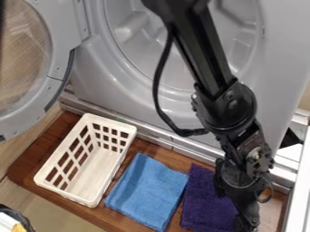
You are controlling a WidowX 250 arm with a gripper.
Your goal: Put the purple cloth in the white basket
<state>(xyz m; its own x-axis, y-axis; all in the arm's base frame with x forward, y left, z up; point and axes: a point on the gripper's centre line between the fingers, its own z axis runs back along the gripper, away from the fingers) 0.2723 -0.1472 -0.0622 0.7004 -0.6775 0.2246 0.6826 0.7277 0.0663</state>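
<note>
My gripper (233,209) hangs at the lower right, over the right part of the purple cloth (205,206). Its two fingers stand apart, open, with purple fabric visible between and behind them; whether the tips touch the cloth I cannot tell. The cloth lies flat and folded on the brown wooden board, its right side partly hidden by the gripper. On the left of the board stands the white basket (113,117), upright, with slotted walls and nothing inside.
A folded blue cloth (148,190) lies between the basket and the purple cloth. Behind the board rises a grey washing machine (100,74) with its round door (57,63) swung out at the upper left. A metal rail (181,152) runs along the board's back edge.
</note>
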